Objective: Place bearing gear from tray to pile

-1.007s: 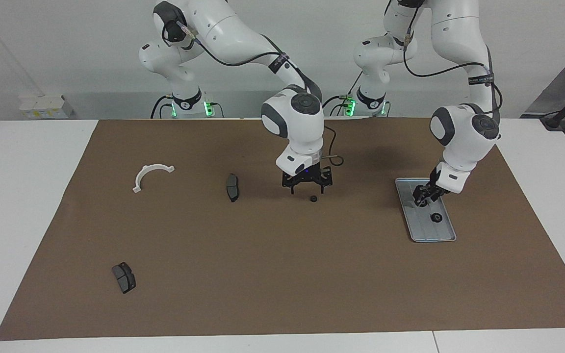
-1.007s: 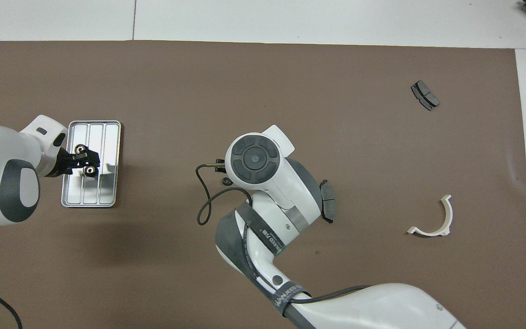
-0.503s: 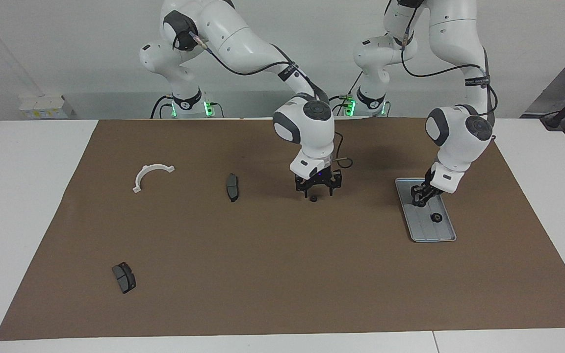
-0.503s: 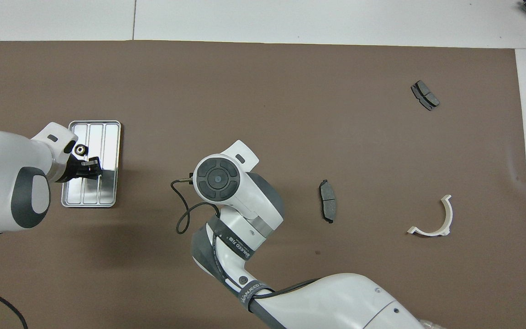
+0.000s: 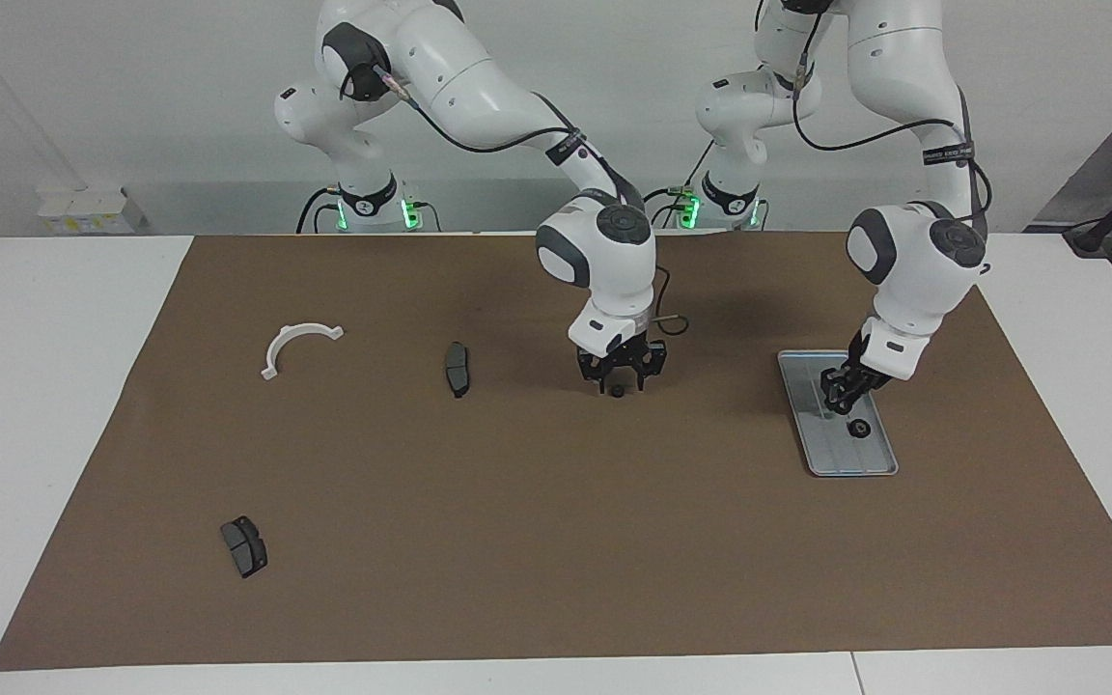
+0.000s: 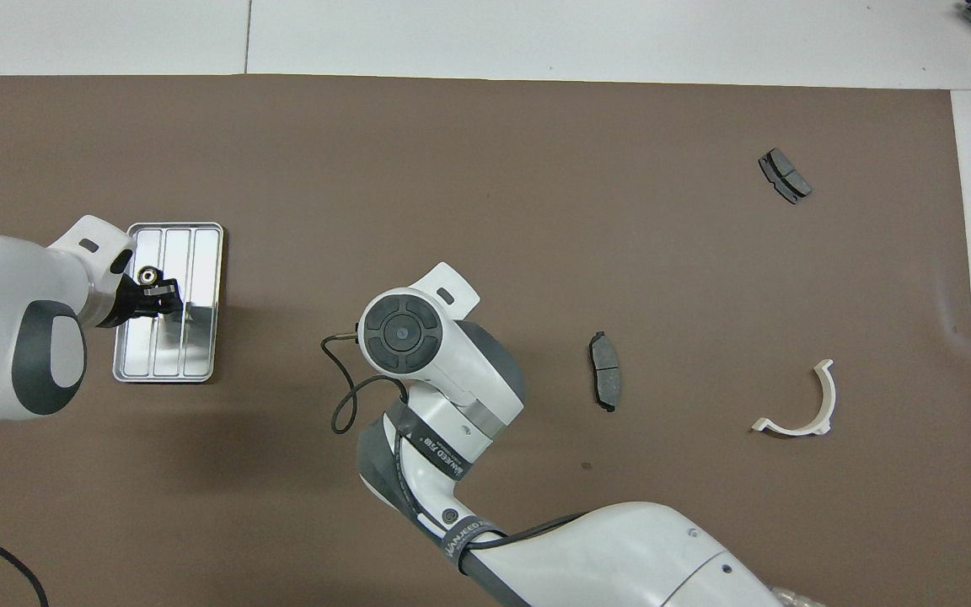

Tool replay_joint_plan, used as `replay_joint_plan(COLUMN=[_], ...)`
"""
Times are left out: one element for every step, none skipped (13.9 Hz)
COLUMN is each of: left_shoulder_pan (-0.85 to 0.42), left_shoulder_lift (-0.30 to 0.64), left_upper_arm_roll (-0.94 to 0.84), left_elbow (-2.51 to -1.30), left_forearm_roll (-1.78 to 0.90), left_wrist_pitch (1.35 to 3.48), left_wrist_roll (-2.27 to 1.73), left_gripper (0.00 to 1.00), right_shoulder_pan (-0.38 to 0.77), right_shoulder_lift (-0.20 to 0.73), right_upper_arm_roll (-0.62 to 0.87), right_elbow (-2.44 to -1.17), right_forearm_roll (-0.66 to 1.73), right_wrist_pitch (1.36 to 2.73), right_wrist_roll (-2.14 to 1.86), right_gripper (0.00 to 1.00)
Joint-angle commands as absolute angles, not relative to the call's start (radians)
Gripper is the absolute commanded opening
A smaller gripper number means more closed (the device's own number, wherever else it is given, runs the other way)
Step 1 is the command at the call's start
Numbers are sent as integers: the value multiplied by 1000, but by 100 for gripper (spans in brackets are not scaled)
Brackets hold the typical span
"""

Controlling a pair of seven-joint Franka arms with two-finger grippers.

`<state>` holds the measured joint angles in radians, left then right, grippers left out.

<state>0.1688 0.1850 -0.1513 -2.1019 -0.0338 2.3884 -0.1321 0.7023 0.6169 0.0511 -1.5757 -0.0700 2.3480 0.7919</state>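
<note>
A small black bearing gear [image 5: 858, 429] lies in the silver-grey tray [image 5: 846, 470] at the left arm's end of the mat; the gear [image 6: 148, 274] and tray [image 6: 199, 354] also show in the overhead view. My left gripper [image 5: 841, 391] hangs low over the tray, close beside this gear [image 6: 155, 295]. A second small black gear [image 5: 618, 391] lies on the mat mid-table. My right gripper [image 5: 620, 375] is open just above it, fingers on either side. The right hand hides this gear in the overhead view.
The pile's parts lie spread toward the right arm's end: one dark brake pad [image 5: 457, 369] [image 6: 604, 381], a white half-ring bracket [image 5: 278, 345] [image 6: 827, 405], and a second brake pad [image 5: 243, 545] [image 6: 784, 174] farther from the robots.
My right gripper has shifted a little toward the left arm's end and come down over the mid-table gear. My left gripper has shifted slightly over the tray. Both gears stayed put.
</note>
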Motion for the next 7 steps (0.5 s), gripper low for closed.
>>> replay_joint_plan(left_shoulder_pan=[117, 95, 83, 68, 55, 42, 29], left_shoulder_lift=[201, 202, 204, 204, 204, 204, 203], left_upper_arm_roll=[-141, -140, -141, -140, -140, -140, -140], left_elbow=[-2031, -2028, -2026, -2026, -2026, -2028, -2028], left_forearm_roll=[-37, -37, -37, -37, -37, -37, -37], left_wrist_pitch=[2336, 2336, 2338, 2338, 2339, 2339, 2339], left_wrist_roll=[-188, -218, -241, -256, -270, -284, -299], left_gripper=[8, 8, 8, 8, 8, 8, 8], right_shoulder_pan=[704, 706, 704, 706, 706, 707, 706], right_shoulder_lift=[600, 600, 600, 600, 598, 598, 597], right_upper_arm_roll=[48, 48, 48, 48, 48, 46, 46], right_elbow=[-1635, -1631, -1629, -1626, -1623, -1621, -1617], right_forearm_roll=[-106, -107, -107, -107, -106, -107, -109], right_wrist_pitch=[2404, 2396, 2396, 2396, 2384, 2366, 2353], right_wrist_roll=[818, 818, 818, 819, 819, 824, 825], right_gripper=[63, 58, 47, 33, 16, 4, 0])
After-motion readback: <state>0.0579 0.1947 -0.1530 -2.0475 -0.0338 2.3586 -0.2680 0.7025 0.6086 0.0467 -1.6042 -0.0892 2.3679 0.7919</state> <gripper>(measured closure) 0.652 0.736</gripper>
